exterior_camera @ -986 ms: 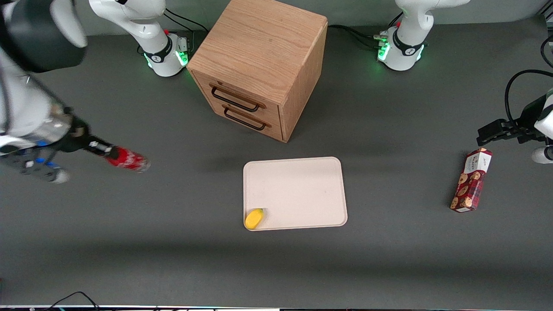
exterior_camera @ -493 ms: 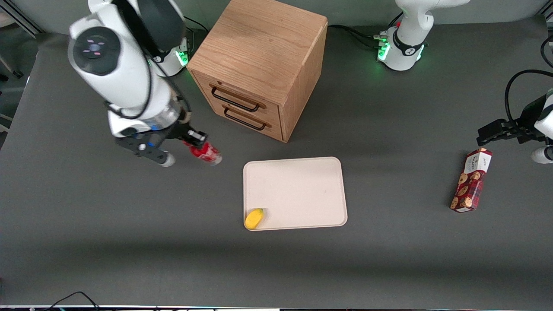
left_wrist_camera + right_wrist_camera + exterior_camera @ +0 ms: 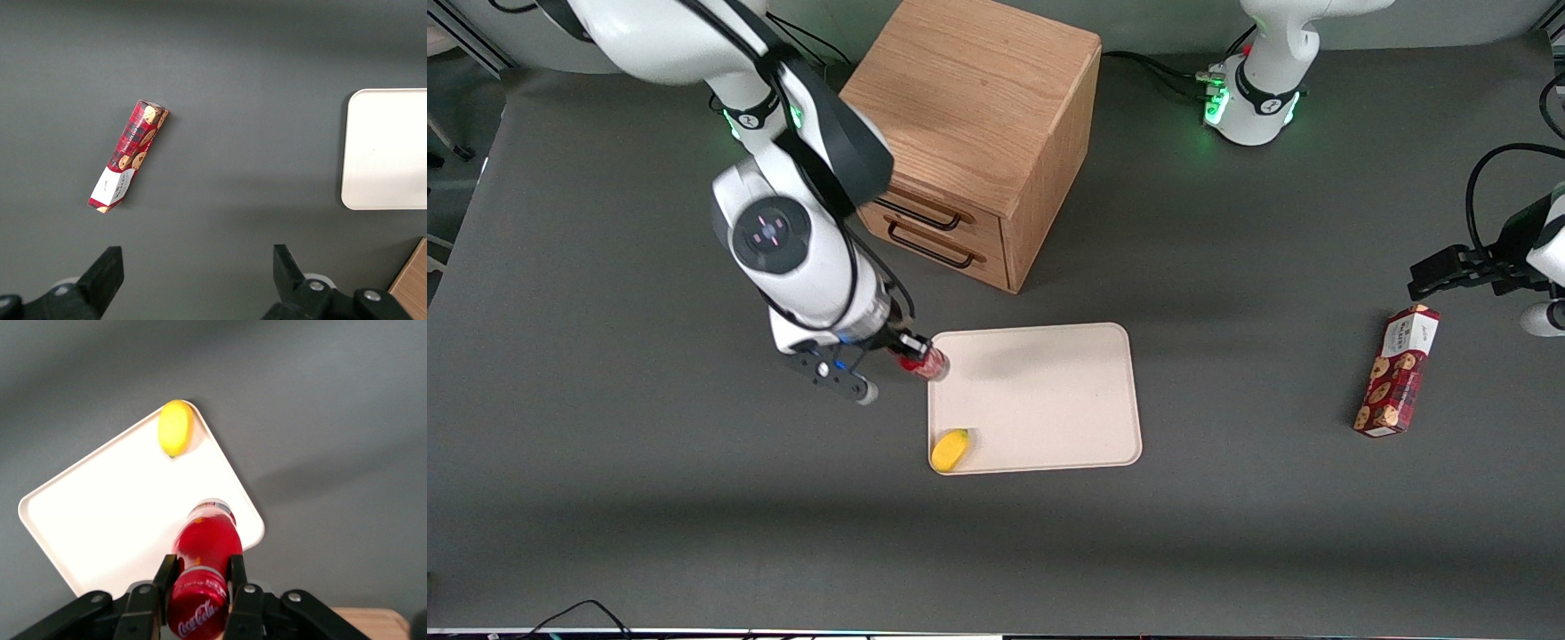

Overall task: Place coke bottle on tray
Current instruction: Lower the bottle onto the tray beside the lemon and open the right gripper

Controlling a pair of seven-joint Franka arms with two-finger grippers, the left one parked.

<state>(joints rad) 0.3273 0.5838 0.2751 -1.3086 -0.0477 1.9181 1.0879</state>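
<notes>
Coke bottle [image 3: 927,363] held in the air, clamped between the two black fingers [image 3: 243,600] of the right gripper [image 3: 911,353], base pointing down over the tray's corner. Seen in the right wrist view as a red bottle [image 3: 203,577] with white script lettering, base over the pale tray [image 3: 113,513] near its rounded corner; contact with the tray surface not discernible. Jaws pressed on the bottle's sides.

Tray [image 3: 1049,400] flat on the dark grey table [image 3: 649,498], rectangular with rounded corners and a low rim. Small yellow fruit-shaped thing [image 3: 950,449] lying in the tray corner nearest the front camera at the working arm's end, well apart from the bottle along the same short edge; shown too in the wrist view [image 3: 175,427].

Wooden drawer cabinet [image 3: 978,133] standing farther from the front camera than the tray, two dark-handled drawers facing the tray, partly covered by the working arm. Red cookie box [image 3: 1396,372] lying on the table toward the parked arm's end, well apart from the tray; visible as well in the left wrist view [image 3: 129,155], together with part of the tray [image 3: 387,150].
</notes>
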